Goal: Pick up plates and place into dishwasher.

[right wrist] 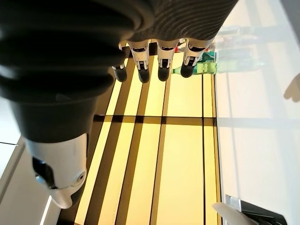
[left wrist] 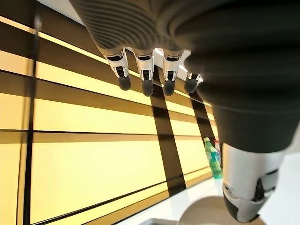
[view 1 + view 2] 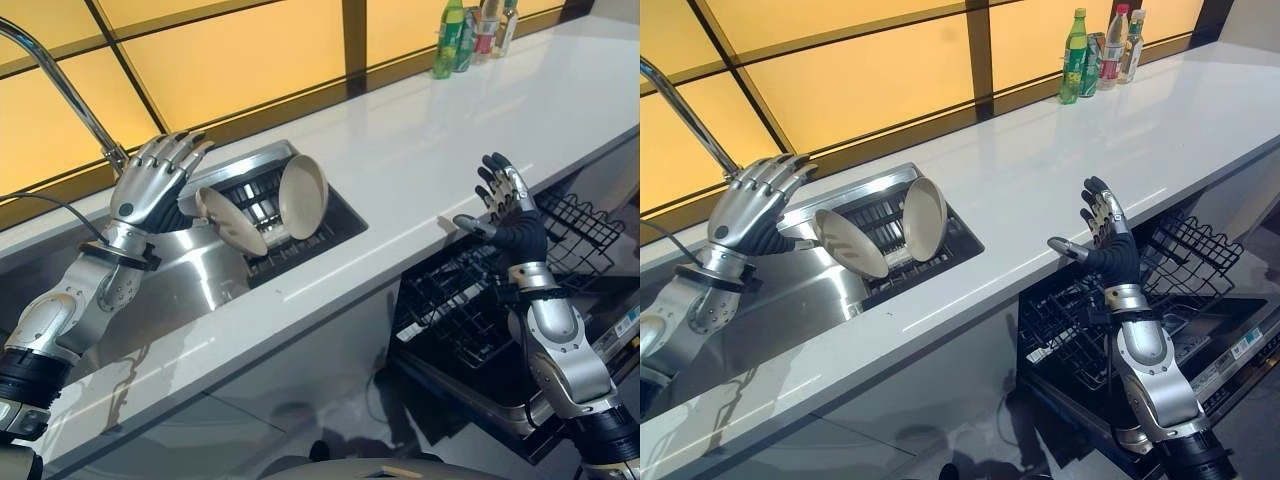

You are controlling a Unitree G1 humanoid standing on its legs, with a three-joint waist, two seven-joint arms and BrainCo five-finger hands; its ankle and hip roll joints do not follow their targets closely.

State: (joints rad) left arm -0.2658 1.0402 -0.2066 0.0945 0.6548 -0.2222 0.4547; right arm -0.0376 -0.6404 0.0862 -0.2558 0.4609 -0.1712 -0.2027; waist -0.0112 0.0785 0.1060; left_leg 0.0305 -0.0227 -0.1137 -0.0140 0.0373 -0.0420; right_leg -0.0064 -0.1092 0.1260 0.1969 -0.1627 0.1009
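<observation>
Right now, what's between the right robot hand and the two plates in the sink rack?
In the left eye view, only bare white countertop lies between the right robot hand and the plates.

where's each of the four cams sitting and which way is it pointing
Left eye view: on the head, looking down at the sink with two plates, the counter and the open dishwasher rack; left hand and right hand both raised open.
Right eye view: same scene from slightly to the side.
Left wrist view: along the left hand's fingers toward the yellow wall panels.
Right wrist view: along the right hand's fingers toward the same panels.
Shared: the bottles appear in all four views.
</observation>
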